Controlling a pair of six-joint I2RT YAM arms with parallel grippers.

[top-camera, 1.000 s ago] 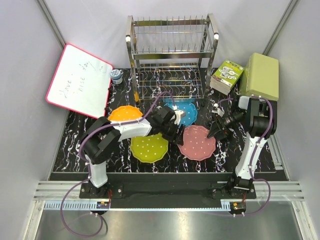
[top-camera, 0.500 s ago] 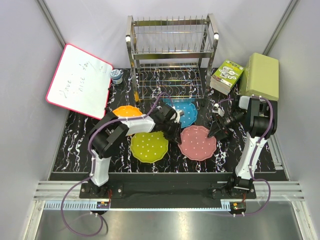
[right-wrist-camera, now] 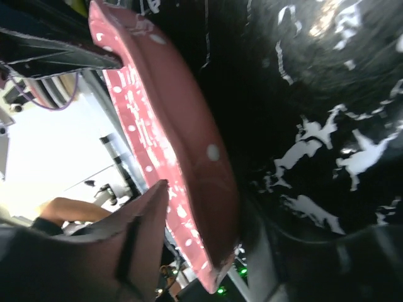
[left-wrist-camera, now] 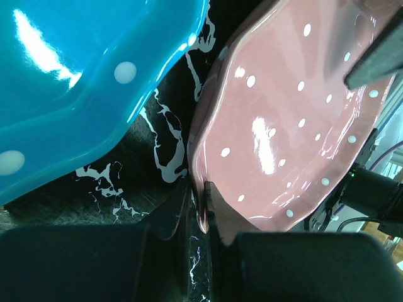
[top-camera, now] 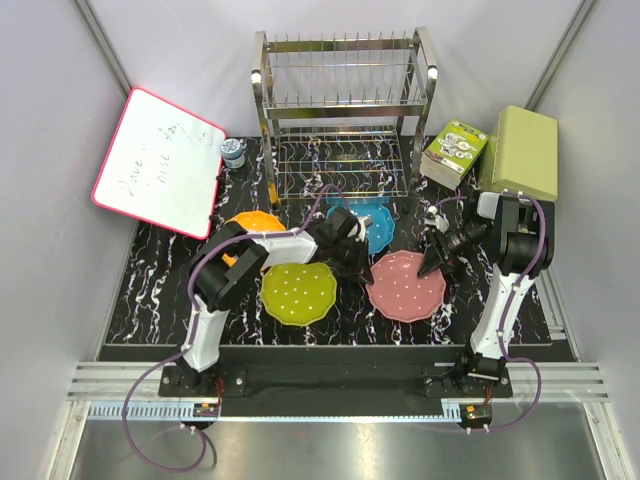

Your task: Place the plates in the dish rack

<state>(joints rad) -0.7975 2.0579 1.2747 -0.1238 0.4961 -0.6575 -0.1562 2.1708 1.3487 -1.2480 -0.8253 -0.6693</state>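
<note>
The pink plate (top-camera: 410, 290) lies tilted at the front right of the mat, with one gripper on each side. My left gripper (top-camera: 357, 265) is shut on its left rim, and the left wrist view shows that rim (left-wrist-camera: 283, 126) pinched between the left gripper (left-wrist-camera: 200, 189) fingertips. My right gripper (top-camera: 436, 263) is closing on the right rim, the plate's edge (right-wrist-camera: 182, 126) between the right gripper (right-wrist-camera: 208, 207) fingertips. The blue plate (top-camera: 368, 222) lies in front of the dish rack (top-camera: 345, 110). The yellow-green plate (top-camera: 298, 293) lies flat. My left arm partly covers the orange plate (top-camera: 250, 225).
A pink-framed whiteboard (top-camera: 160, 175) leans at the back left, with a small tin (top-camera: 233, 152) beside it. A green printed box (top-camera: 453, 152) and a pale green box (top-camera: 520, 152) stand at the back right. Grey walls close in both sides.
The left gripper reached the pink plate's left rim and closed on it. The right gripper began closing on the right rim. The plate shifted slightly right and now sits tilted.
</note>
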